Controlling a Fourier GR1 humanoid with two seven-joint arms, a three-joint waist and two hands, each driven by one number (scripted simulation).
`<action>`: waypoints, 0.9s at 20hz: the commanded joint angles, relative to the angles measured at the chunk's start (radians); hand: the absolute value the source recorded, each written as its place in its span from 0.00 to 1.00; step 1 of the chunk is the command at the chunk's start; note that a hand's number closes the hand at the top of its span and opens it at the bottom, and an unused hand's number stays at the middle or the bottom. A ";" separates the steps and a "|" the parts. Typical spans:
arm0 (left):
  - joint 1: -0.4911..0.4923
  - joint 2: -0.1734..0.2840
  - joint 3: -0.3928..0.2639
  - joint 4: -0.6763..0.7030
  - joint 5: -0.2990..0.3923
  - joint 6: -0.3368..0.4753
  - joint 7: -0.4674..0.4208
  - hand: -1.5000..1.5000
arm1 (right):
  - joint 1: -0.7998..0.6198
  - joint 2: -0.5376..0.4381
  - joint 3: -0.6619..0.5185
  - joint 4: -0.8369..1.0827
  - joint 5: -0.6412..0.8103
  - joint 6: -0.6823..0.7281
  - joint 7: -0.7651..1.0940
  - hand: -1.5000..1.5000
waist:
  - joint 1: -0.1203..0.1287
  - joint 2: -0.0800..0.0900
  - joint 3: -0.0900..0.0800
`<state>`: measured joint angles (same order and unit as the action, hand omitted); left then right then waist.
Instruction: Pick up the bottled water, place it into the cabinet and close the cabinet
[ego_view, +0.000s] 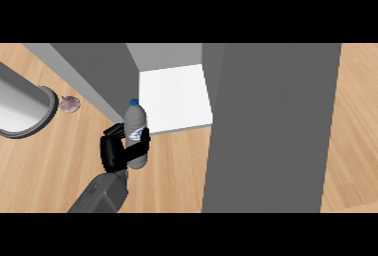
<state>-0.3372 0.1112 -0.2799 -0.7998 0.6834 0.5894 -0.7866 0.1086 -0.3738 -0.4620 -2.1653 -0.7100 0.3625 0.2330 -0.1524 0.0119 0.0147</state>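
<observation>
Water bottle (135, 131): clear plastic with a blue cap and a small blue-and-white label, standing nearly upright with the cap toward the cabinet, held just in front of the cabinet's open front at its left side; whether its base touches the counter cannot be told
Left hand (118, 147): black fingers and thumb curled round the lower half of the water bottle, gripping it from the left; the grey forearm runs down from it to the lower edge of the view
Right hand: does not show in the head view
Cabinet (103, 70): grey box standing on the counter, its front open; the left wall slants down toward the bottle, ending just behind the bottle's cap
Cabinet shelf (177, 95): white floor inside the cabinet, bare where it shows, its front edge just right of the bottle's shoulder
Cabinet door (269, 125): wide grey panel swung open, right of the shelf, covering part of the cabinet's right wall and reaching down to the lower edge of the view
Counter (44, 170): light wood grain, showing left of the cabinet and in a strip to the right of the door
Cylinder (22, 107): grey, upright, with a rounded base rim, well left of the cabinet, cut by the view's left edge
Small object (69, 104): pale pinkish, rounded, lying on the counter between the cylinder and the cabinet's left wall; what it is cannot be told
</observation>
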 joint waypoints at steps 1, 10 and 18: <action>-0.287 -0.037 -0.013 0.063 -0.001 0.012 0.151 1.00 | -0.011 -0.003 0.002 0.011 0.002 0.003 -0.002 0.00 | -0.047 0.026 -0.017; -0.267 -0.022 -0.014 0.042 0.004 0.044 0.128 0.00 | -0.021 -0.004 0.013 0.044 -0.012 0.023 -0.006 0.00 | -0.064 0.029 -0.016; -0.251 0.001 -0.037 0.028 0.003 0.050 0.140 0.00 | -0.043 -0.021 0.009 0.064 -0.024 0.051 -0.017 0.00 | -0.075 0.030 -0.016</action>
<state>-0.3113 0.1607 -0.3112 -0.8368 0.6864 0.6324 -0.7744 0.0733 -0.3880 -0.4515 -2.1142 -0.7308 0.3981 0.2229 -0.1847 0.0179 0.0183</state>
